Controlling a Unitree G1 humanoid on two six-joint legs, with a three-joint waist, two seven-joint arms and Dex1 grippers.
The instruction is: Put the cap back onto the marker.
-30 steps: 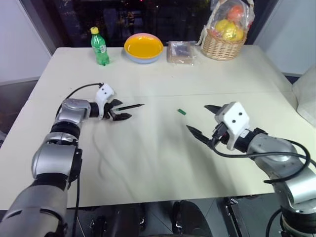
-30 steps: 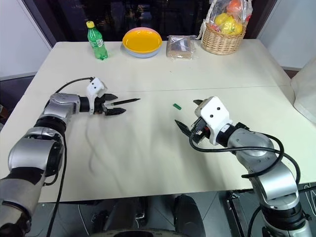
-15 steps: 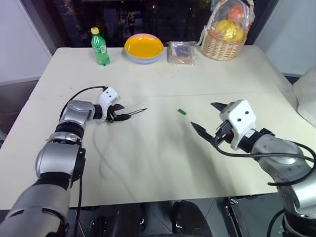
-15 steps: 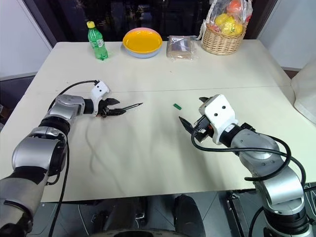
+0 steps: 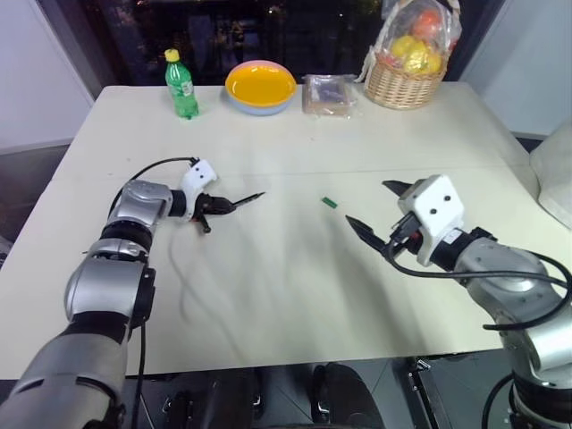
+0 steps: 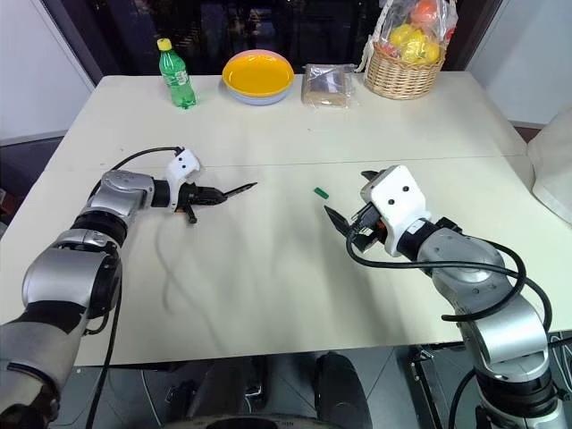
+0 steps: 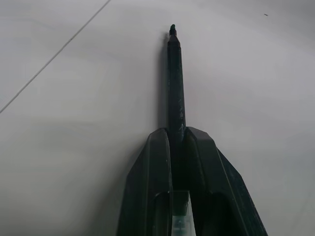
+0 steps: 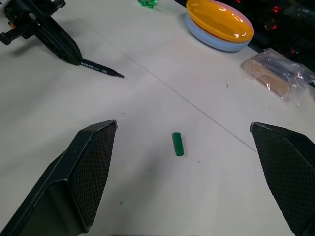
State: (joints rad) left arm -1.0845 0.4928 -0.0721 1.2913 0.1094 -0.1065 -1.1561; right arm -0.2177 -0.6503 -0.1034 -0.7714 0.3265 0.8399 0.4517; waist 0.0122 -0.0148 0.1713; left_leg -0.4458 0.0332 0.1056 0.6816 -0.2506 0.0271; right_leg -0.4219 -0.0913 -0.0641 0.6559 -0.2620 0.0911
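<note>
Newly closed left fingers (image 7: 156,162) around marker (image 7: 175,83)

light: bright, even, overhead | shadows: soft | focus: sharp | window: dark

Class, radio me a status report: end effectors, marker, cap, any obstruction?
Left end effector shut on thin black marker. Right end effector open, hovering above small green plastic cap on white table. Nothing between them.

tabletop (image 5: 295,268): plain cream-white
slim plastic marker (image 5: 239,201): black
small cylindrical plastic cap (image 5: 329,203): bright green
plastic bottle (image 5: 181,87): green, yellow lid
shallow bowl (image 5: 259,86): orange-yellow inside, pale blue outside
woven wicker basket (image 5: 399,88): tan
</note>
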